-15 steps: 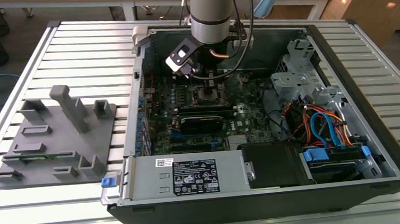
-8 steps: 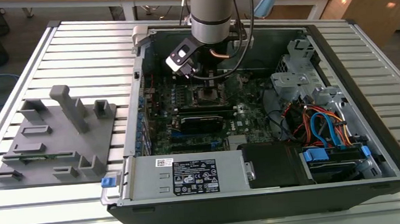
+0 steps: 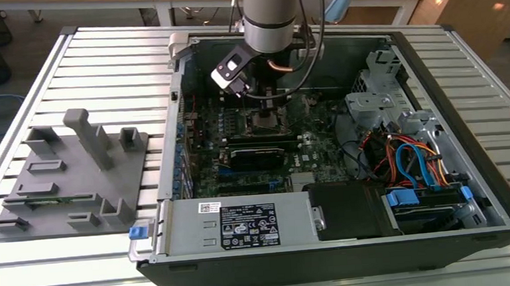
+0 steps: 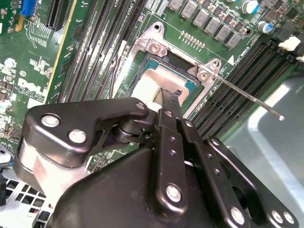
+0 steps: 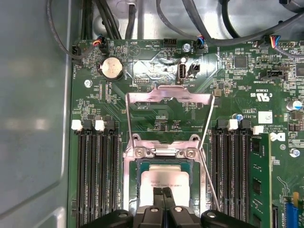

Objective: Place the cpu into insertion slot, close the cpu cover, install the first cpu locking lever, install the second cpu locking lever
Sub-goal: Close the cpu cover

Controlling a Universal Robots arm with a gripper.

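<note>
Black two-fingered pincer (image 5: 164, 191) is seen drawn narrow, fingertips together, directly over the dull silver-grey square cpu (image 5: 154, 178), which is seated in the silver-rimmed square insertion slot (image 5: 129, 180); the thin silver cpu cover (image 5: 168, 98) is raised open.

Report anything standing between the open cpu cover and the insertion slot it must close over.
The gripper itself does: its tips are down at the cpu in the insertion slot, right in the cover's swing path. The cpu cover stands raised beyond it. Nothing else visible lies between.
</note>
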